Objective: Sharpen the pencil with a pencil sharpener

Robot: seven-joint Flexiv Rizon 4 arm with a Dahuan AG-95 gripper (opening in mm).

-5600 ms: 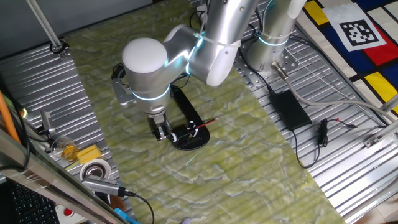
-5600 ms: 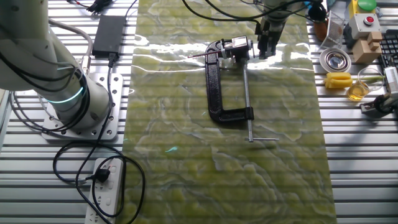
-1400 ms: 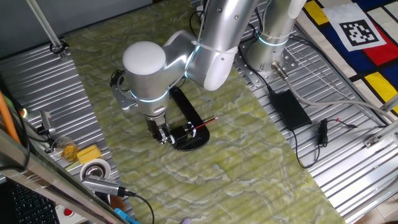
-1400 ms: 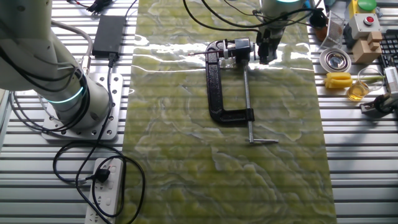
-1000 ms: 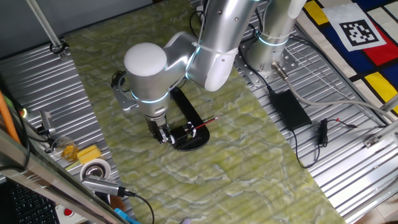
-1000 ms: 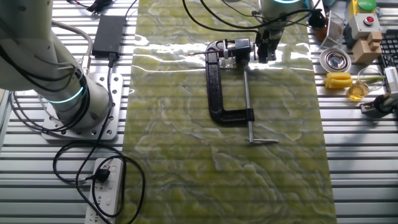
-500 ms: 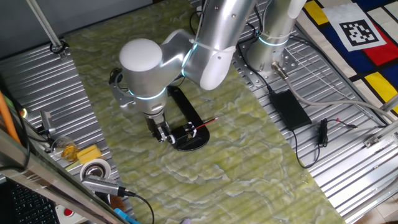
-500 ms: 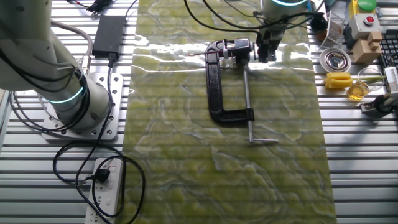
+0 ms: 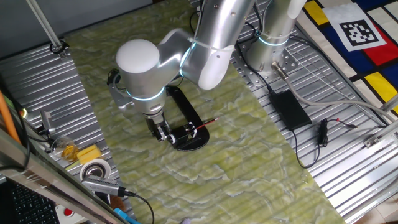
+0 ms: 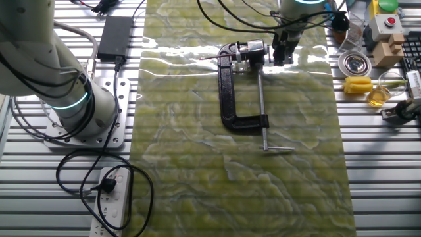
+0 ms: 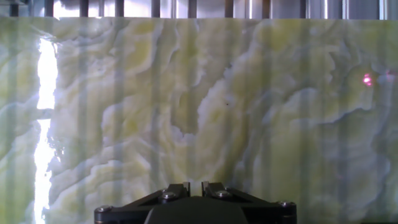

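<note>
Risk of a glancing knock first: fingers (image 11: 176,190) pressed almost together with nothing between them, hanging low just beside the pencil sharpener (image 9: 189,138), on the side away from the pencil (image 9: 206,124). From the hand view, only bare green marbled surface (image 11: 249,112) ahead, so no visual check of the sharpener from the wrist, and an easy misjudging of how near the black frame lies. Could shove the oval base sideways with a small drift towards it, since nothing visible pins it down. Could then tilt or pull out the red pencil, lying with one end in at the sharpener's white parts and the other sticking out over the base edge, apart from the fingers. Cannot tell from either fixed view how deep the tip sits, so may spin nothing or snap the lead under a skewed push. Might also slip off the small parts near the silver rod if closed off-centre, or drag the whole device across the slick mat rather than turning anything.
</note>
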